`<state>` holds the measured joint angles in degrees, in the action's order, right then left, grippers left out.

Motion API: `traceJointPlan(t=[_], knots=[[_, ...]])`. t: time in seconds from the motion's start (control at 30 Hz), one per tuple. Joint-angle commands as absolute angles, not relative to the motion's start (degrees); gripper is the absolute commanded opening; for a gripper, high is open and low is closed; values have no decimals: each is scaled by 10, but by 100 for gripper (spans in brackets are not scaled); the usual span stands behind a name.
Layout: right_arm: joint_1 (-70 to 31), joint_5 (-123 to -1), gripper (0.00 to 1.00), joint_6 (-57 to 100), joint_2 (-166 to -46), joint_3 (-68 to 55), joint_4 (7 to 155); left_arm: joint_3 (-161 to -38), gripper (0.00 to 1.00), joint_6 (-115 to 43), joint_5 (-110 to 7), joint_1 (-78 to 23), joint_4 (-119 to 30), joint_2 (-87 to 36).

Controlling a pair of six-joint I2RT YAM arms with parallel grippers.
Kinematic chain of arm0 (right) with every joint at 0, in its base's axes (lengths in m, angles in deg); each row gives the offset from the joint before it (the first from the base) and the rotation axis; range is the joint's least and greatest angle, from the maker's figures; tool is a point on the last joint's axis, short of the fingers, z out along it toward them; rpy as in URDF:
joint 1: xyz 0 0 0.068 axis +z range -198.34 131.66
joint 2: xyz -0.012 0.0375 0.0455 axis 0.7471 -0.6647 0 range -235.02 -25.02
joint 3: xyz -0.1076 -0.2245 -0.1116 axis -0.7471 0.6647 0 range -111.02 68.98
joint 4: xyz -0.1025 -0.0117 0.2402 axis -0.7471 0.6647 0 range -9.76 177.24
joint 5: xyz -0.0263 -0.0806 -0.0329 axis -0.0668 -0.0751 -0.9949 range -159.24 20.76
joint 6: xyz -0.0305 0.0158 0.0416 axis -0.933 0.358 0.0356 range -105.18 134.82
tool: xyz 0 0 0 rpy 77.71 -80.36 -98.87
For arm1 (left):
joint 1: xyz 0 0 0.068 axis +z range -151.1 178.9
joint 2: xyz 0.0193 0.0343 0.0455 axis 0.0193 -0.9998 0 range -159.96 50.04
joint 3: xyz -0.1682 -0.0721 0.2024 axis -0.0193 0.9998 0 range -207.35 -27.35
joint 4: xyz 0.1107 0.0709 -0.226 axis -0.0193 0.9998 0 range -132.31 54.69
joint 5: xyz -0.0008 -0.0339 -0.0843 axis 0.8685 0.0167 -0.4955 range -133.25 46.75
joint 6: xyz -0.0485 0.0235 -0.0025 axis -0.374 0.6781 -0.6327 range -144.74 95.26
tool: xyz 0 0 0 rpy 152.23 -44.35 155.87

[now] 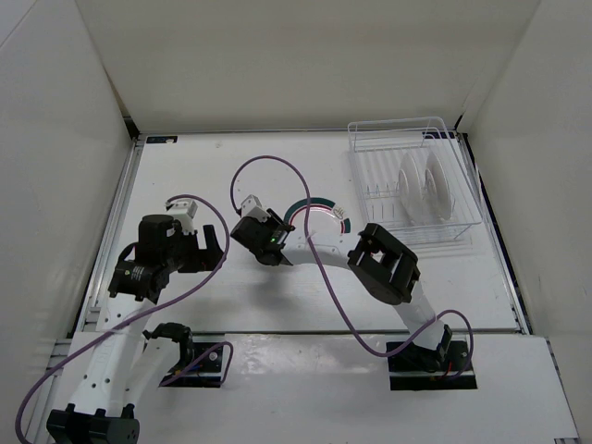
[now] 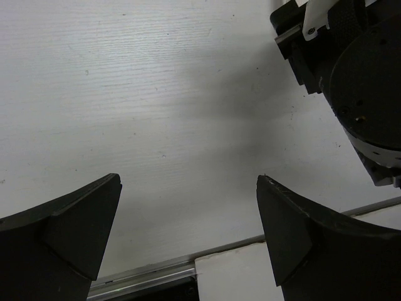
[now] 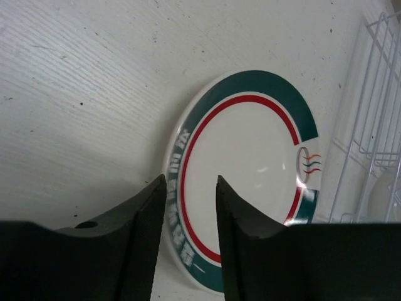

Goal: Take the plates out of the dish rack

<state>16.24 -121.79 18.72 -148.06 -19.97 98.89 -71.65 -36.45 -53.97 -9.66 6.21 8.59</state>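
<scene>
**Overhead view.** A white table (image 1: 277,166) with a faint wood grain fills the floor of a booth. Plain white walls (image 1: 296,55) close it in at the back and on both sides. The rack (image 1: 398,122) sits in the upper right of the frame, at the table's far right corner. White plates (image 1: 427,190) stand on edge in it; their number is hard to tell. A green-ringed plate (image 1: 319,209) lies on the table at centre, left of the rack and apart from it, with its lower part hidden by the right arm. Purple cables (image 1: 268,158) loop over the table from both arms.

**Right wrist view.** The right gripper (image 3: 191,188) hangs over the plate's near rim. Its fingers stand a narrow gap apart and the rim shows through that gap. The fingers do not appear to be clamped on the plate. The plate's red inner ring and a small emblem face up. The rack's wires run along the right edge of the frame, just beyond the plate.

**Left wrist view.** The left gripper (image 2: 188,182) hovers over bare, lightly speckled table with its fingers wide apart. A metal strip (image 2: 144,276) edges the table along the bottom of the frame. Part of the right arm (image 2: 369,81) fills the upper right corner.
</scene>
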Motion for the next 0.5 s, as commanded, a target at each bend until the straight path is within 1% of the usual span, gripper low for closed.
traceJointPlan(t=[0.0, 0.07, 0.2, 0.3, 0.43, 0.47], knots=[[166, -1200, 43, 206, -1462, -233, 1004, -715, 100, -369, -529, -94, 67, 97], [163, -1163, 44, 204, -1454, -230, 1001, -716, 100, -369, -530, -94, 68, 99], [164, -1144, 44, 204, -1446, -234, 1011, -717, 100, -369, -528, -95, 71, 99], [161, -1089, 44, 201, -1420, -237, 1021, -716, 100, -368, -528, -94, 72, 104], [157, -1056, 44, 181, -1374, -252, 1047, -717, 100, -369, -527, -94, 72, 111], [157, -1052, 46, 178, -1355, -256, 1052, -717, 100, -368, -527, -94, 73, 112]])
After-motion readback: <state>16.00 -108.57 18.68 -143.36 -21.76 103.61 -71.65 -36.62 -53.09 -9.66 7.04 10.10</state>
